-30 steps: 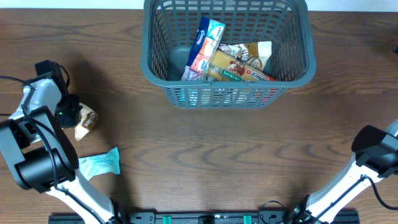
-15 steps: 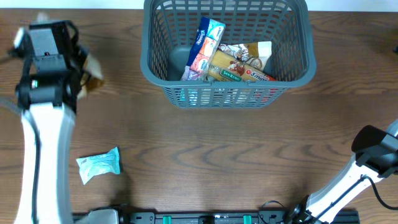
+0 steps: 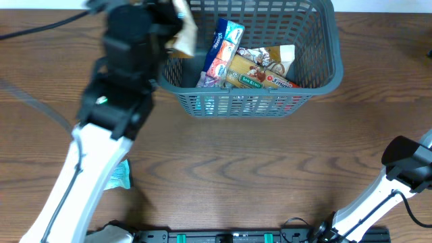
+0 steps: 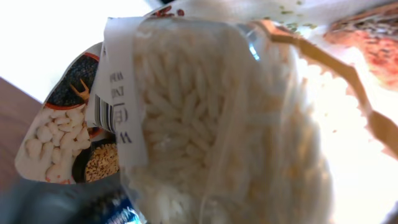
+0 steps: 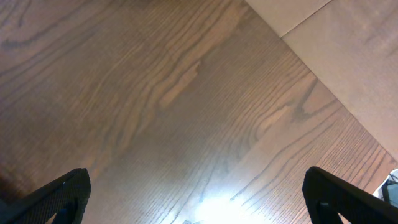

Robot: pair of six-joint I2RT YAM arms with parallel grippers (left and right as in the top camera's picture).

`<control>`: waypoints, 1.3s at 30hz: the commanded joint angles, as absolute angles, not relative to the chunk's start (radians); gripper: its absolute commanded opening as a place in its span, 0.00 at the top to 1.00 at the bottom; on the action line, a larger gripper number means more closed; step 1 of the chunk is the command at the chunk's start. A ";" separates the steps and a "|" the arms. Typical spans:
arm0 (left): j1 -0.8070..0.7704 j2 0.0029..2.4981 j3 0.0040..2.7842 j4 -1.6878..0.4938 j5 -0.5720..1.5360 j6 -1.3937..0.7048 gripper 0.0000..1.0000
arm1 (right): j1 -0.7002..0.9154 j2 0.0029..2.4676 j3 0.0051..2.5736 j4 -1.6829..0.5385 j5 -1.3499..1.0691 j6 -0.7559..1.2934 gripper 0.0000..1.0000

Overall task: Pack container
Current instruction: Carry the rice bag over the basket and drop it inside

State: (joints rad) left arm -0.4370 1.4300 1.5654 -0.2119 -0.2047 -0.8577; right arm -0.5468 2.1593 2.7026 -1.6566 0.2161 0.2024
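Observation:
The dark grey lattice basket (image 3: 317, 79) stands at the back centre and holds several snack packets (image 3: 260, 67). My left gripper (image 3: 169, 30) is shut on a clear packet of white puffed snack (image 3: 184, 34) and holds it over the basket's left rim. In the left wrist view that packet (image 4: 205, 124) fills the frame and hides the fingers. My right gripper (image 5: 196, 199) is open and empty above bare table at the front right.
A light blue packet (image 3: 120, 177) lies on the wooden table (image 3: 270, 169) at the front left, partly under my left arm. The table's right edge (image 5: 311, 68) shows in the right wrist view.
My left arm has lifted the white snack packet from the table's left side and swung it right and back to the basket's left rim. The right arm has not moved.

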 commanded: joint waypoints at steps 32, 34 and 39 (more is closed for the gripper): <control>-0.525 1.824 1.573 -0.276 -0.199 -0.751 0.69 | -0.549 2.152 2.701 -1.657 0.220 0.216 0.01; -0.516 1.823 1.573 -0.277 -0.199 -0.751 0.57 | -0.549 2.152 2.701 -1.657 0.220 0.216 0.01; -0.502 1.823 1.576 -0.274 -0.198 -0.723 0.38 | -0.549 2.152 2.701 -1.657 0.220 0.216 0.01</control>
State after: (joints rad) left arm -0.5110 1.8477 1.5612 -0.2806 -0.1875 -0.7525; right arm -0.5468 2.1593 2.7026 -1.6566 0.2157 0.2024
